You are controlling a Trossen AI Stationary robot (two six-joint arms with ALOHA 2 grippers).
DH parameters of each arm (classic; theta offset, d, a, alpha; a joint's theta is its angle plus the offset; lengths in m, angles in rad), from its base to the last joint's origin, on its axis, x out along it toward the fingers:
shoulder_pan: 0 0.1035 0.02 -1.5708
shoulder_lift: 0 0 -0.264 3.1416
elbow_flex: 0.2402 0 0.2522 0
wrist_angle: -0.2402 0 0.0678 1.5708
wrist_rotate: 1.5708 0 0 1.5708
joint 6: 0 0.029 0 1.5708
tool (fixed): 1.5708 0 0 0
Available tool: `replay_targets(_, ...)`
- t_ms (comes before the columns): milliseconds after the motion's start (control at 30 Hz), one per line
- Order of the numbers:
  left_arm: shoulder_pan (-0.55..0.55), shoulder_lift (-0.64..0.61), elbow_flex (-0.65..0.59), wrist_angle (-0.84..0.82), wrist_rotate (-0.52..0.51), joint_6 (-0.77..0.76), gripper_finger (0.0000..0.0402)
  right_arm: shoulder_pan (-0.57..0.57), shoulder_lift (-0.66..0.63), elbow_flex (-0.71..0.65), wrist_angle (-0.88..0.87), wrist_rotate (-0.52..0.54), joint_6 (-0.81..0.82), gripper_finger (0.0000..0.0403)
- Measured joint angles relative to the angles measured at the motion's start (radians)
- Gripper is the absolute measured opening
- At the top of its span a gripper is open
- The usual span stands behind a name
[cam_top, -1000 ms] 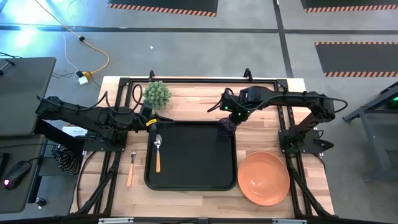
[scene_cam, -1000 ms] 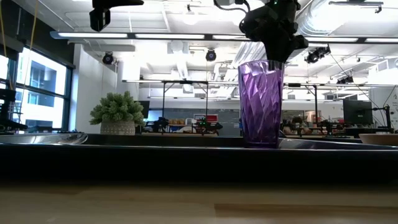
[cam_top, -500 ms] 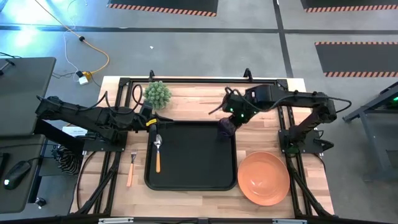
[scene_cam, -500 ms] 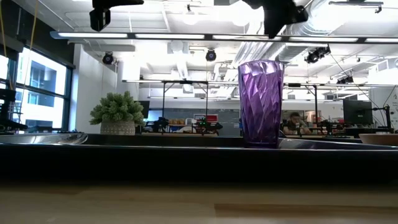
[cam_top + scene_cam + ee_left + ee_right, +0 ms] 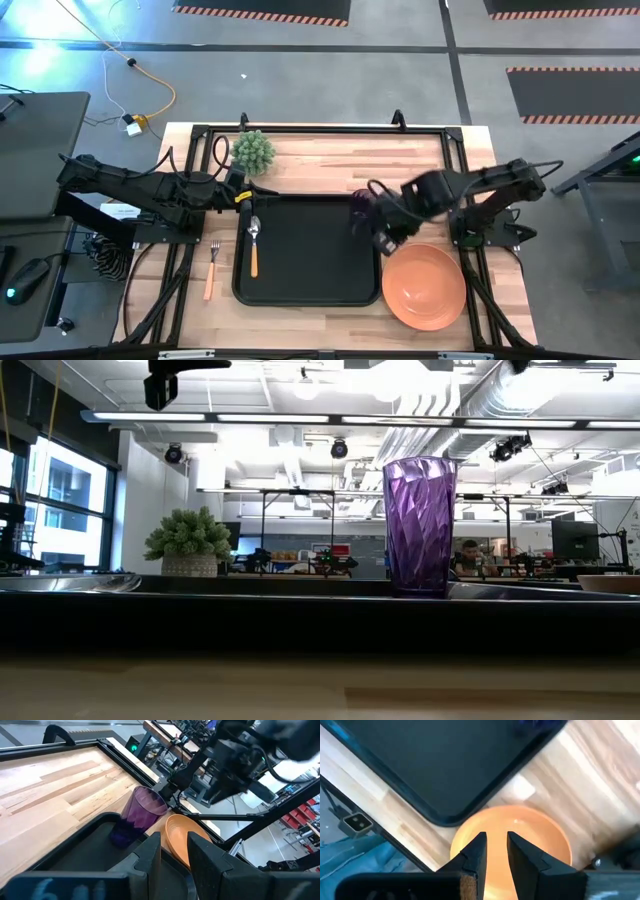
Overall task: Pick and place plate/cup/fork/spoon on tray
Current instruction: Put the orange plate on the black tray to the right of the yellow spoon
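High view: cup [image 5: 362, 197] upright in the tray's [image 5: 306, 280] far right corner; spoon [image 5: 253, 243] on tray, fork [image 5: 211, 268] on desk [image 5: 330, 155]. Right gripper [image 5: 384, 240] above plate [image 5: 424, 286].

Left wrist view: left gripper [image 5: 173, 851] released, empty.

Right wrist view: fingers [image 5: 476, 851] parted, holding nothing.

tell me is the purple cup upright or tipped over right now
Upright. The purple cup stands on its base in the black tray's far right corner, open mouth up, with no claw touching it.
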Motion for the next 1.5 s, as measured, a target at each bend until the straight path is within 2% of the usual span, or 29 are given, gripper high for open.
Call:
replay_targets(267, 0.0, 0.0, 0.0, 0.0, 0.0, 0.0, 0.0085, 0.201, 0.0, 0.0, -0.006, 0.074, 0.261, 0.0067)
replay_targets(600, 0.0, 0.0, 0.0, -0.001, 0.002, 0.0, 0.0085, 0.377, 0.043, 0.0, -0.005, 0.08, 0.519, 0.0067)
replay_targets(1000, 0.0, 0.0, 0.0, -0.001, 0.033, 0.0, 0.0085, 0.491, 0.117, 0.0, -0.003, 0.071, 0.605, 0.0067)
replay_targets(1167, 0.0, 0.0, 0.0, 0.0, 0.034, 0.009, 0.0085, 0.502, 0.163, 0.0, 0.004, 0.024, 0.612, 0.007)
replay_targets(1400, 0.0, 0.0, 0.0, -0.001, 0.036, 0.008, 0.0085, 0.514, 0.216, 0.0, 0.084, 0.026, 0.588, 0.0113)
replay_targets(1500, 0.0, 0.0, 0.0, -0.001, 0.07, 0.008, 0.0085, 0.524, 0.22, -0.001, 0.157, 0.077, 0.584, 0.0129)
